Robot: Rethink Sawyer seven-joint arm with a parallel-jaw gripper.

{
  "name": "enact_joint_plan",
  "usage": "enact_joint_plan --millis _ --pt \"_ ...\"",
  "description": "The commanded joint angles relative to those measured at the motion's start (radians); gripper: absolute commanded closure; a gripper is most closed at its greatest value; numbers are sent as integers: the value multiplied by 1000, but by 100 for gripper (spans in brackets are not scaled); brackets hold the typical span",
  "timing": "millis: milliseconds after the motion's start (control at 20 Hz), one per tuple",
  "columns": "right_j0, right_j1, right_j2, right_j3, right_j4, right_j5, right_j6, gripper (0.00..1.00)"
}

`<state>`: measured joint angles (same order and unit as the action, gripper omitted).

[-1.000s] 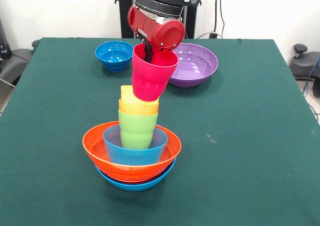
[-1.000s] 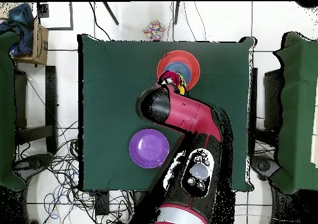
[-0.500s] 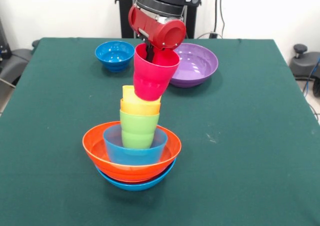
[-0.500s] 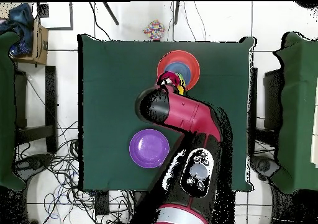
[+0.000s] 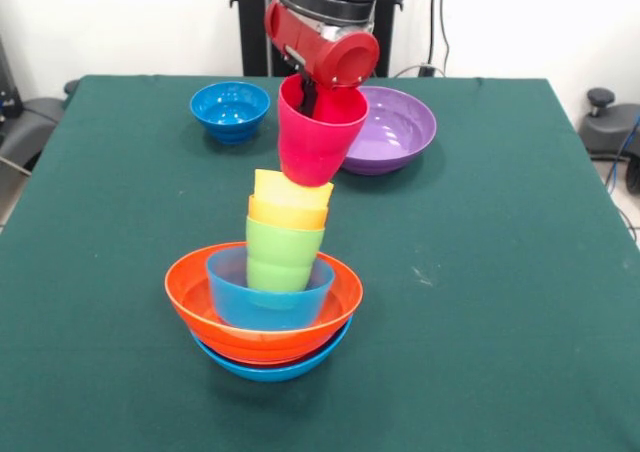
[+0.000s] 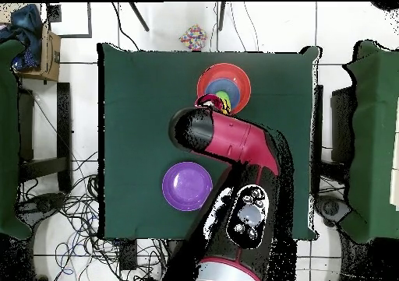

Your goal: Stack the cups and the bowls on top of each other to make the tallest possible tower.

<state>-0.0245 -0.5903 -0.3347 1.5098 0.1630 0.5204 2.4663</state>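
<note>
A green-covered desk [image 5: 520, 302] holds a tower [image 5: 270, 292] of nested plastic ware: a light-blue bowl [image 5: 275, 370] at the bottom, a large orange bowl [image 5: 190, 297] in it, a smaller light-blue bowl [image 5: 228, 297] inside that, then a green cup [image 5: 283, 257], an orange cup [image 5: 285, 215] and a yellow cup [image 5: 290, 189] rising above. The cups lean slightly toward the picture's right. The robot's pincer [image 5: 308, 94] reaches into a magenta cup [image 5: 318, 137] and pinches its rim (one dark finger shows inside the cup), holding it tilted, its base touching or just above the yellow cup's rim and offset to the right. The risk here is that the tilted cup catches the yellow rim off centre instead of seating inside it; a push sideways would likely tip the leaning cups out of the bowls. Letting go while the cup is tilted may send it tumbling. A dark-blue bowl [image 5: 229, 109] and a purple bowl [image 5: 390, 127] sit well apart, behind the tower.
</note>
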Motion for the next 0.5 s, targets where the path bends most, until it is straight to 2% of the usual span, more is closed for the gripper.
enact_joint_plan --millis 50,500 --pt "-6 -10 87 -76 -72 229 -82 100" --pt "-15 -27 88 -97 -76 282 -82 100"
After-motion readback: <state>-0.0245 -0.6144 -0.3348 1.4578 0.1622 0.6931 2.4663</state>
